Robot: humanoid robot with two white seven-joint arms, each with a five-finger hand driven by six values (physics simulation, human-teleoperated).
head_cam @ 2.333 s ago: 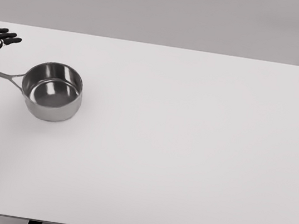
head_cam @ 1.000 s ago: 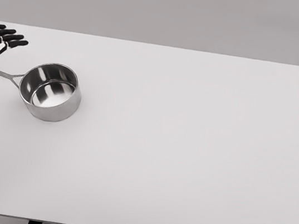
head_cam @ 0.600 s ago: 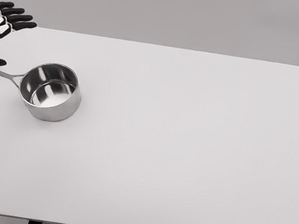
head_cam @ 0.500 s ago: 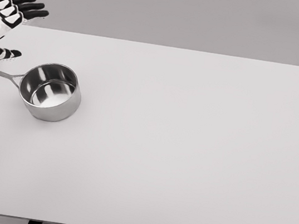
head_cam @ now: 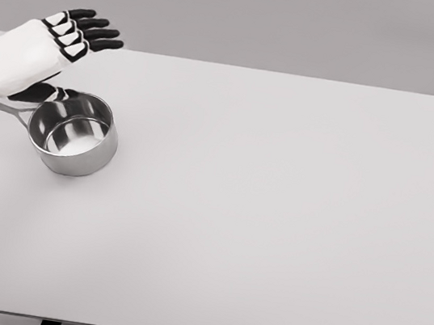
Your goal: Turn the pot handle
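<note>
The pot [head_cam: 74,134] sits near the table's [head_cam: 274,220] far left corner, its handle [head_cam: 4,107] pointing left and only its outer end hidden under the left hand [head_cam: 32,61]. That hand hovers above with fingers [head_cam: 89,31] spread and released, grasping nothing. To turn the handle well, I judge the hand should drop beside it and push sideways near its outer end, keeping the pot flat.

pot handle [head_cam: 8,108] partly behind left hand [head_cam: 32,61]
</note>
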